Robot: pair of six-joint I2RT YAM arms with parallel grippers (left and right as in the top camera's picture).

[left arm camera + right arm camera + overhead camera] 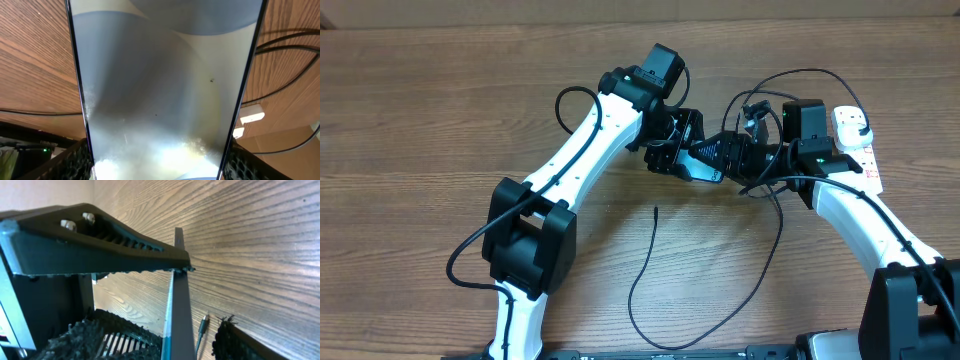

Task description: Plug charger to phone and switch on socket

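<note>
The left gripper (678, 150) is clamped on the phone (160, 90), a finger at each long edge. At the phone's other end, the right gripper (732, 155) has one finger touching its edge; I cannot tell if it grips. The charger (655, 222) lies loose on the table (440, 120), nearer the robot than the phone. The socket (860, 150) lies farther off, beyond the right gripper.

White tube links on left arm (582, 140) and right arm (865, 215). Blocky black joint housings (530, 235) well behind the pincers. Thin black cables (563, 105) looped alongside. Green LED (817, 160) just behind right gripper (738, 150). Black ribbed fingers (100, 245), two pale screws (75, 222) on the back, knobbly pads (85, 335).
</note>
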